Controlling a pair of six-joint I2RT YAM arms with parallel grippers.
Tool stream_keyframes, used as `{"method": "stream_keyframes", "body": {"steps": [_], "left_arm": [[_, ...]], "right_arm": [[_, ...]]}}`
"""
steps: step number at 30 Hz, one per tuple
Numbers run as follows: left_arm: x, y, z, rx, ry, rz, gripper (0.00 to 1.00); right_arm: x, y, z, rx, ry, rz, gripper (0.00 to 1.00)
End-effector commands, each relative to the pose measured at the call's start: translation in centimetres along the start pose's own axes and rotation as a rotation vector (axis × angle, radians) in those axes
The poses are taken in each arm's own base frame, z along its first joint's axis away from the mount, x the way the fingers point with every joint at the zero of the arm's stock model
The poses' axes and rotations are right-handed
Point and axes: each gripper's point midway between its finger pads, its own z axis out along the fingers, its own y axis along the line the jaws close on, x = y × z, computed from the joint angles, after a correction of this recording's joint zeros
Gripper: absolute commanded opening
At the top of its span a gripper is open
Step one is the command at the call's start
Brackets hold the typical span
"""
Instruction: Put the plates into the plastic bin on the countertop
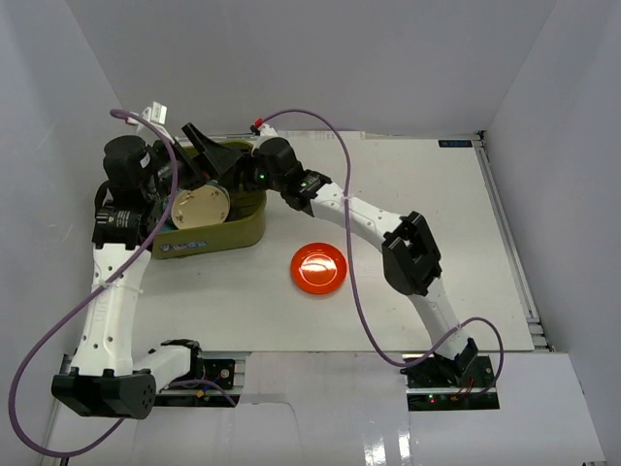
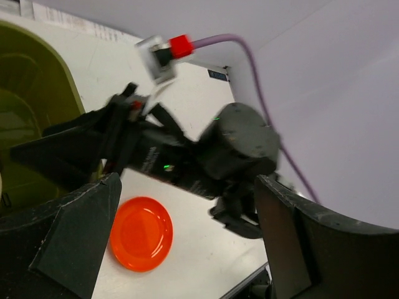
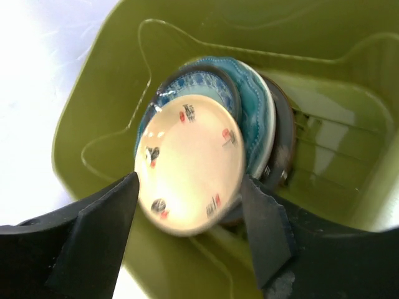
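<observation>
Bin, 10 o'clock: cream plate tops stacked plates. Orange plate lies at centre, outstanding. Right gripper and left gripper are both spread and empty. Risk: the grippers crowd the bin and may collide.

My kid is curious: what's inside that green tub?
Plates stacked in the green tub: a cream plate on top, under it a blue patterned plate, a scalloped teal plate, then a dark plate. Only their edges show; anything further beneath is covered.
</observation>
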Motion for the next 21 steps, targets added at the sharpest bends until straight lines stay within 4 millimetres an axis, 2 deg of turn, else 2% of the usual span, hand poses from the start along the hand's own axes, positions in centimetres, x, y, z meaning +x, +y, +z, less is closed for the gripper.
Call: {"method": "stream_keyframes", "body": {"steps": [1,2,3,4,5,6,7,8,9,10,11,12,13,15,17,18,19,21], "left_arm": [[3.0,0.3,-0.7,0.013,0.057,-0.055,0.97],[3.8,0.5,-0.7,0.016,0.077,-0.071,0.96],[5.1,0.1,-0.6,0.039,0.111,-0.08,0.95],[6.2,0.1,-0.6,0.044,0.134,-0.085,0.92],[8.3,1.0,-0.2,0.022,0.18,-0.097,0.91],[10.5,0.6,0.2,0.013,0.22,-0.081,0.9],[12.1,0.7,0.5,-0.001,0.255,-0.074,0.89],[14.3,1.0,1.1,-0.028,0.307,-0.07,0.88],[17.8,0.8,1.4,-0.072,0.37,-0.037,0.88],[19.5,1.0,1.6,-0.104,0.397,-0.019,0.88],[21.3,1.3,1.9,-0.147,0.423,-0.021,0.87],[24.0,1.3,1.4,-0.17,0.47,0.002,0.86],[24.0,2.8,1.7,-0.256,0.415,0.021,0.86],[26.1,4.7,1.3,-0.343,0.413,-0.008,0.82],[27.1,6.8,1.1,-0.426,0.382,-0.029,0.8],[28.7,8.1,1.1,-0.46,0.391,-0.048,0.76],[29.4,9.2,1.0,-0.495,0.38,-0.057,0.74],[30.4,10.1,1.4,-0.514,0.368,-0.072,0.73]], "right_arm": [[-6.9,3.5,-6.6,-0.079,-0.137,-0.052,0.67],[-6.8,3.2,-7.8,-0.072,-0.138,-0.061,0.65],[-8.7,4.4,-10.9,-0.083,-0.185,-0.075,0.62],[-5.8,1.2,-11.4,-0.01,-0.139,-0.079,0.48],[-5.2,0.3,-12.9,0.013,-0.138,-0.091,0.37],[-6.6,1.2,-16.2,0.003,-0.185,-0.107,0.28],[-6.2,-0.5,-17.5,0.062,-0.198,-0.115,0.1],[-2.7,-4.2,-18.8,0.135,-0.136,-0.107,0.08],[-3.5,-3.9,-21.9,0.133,-0.179,-0.114,0.08],[-2.9,-5.9,-23.5,0.169,-0.179,-0.101,0.08],[-0.4,-7.5,-26.2,0.191,-0.161,-0.091,0.08],[0.7,-8.5,-27.6,0.207,-0.158,-0.08,0.08],[1.4,-9.9,-29.0,0.23,-0.16,-0.062,0.08],[4.8,-12.0,-32.0,0.273,-0.136,-0.037,0.09],[7.1,-13.4,-33.7,0.313,-0.103,-0.022,0.11],[8.5,-13.9,-34.7,0.319,-0.1,-0.012,0.11],[9.9,-13.7,-35.0,0.294,-0.06,-0.002,0.11],[11.2,-13.6,-35.9,0.281,-0.047,0.009,0.11]]}}
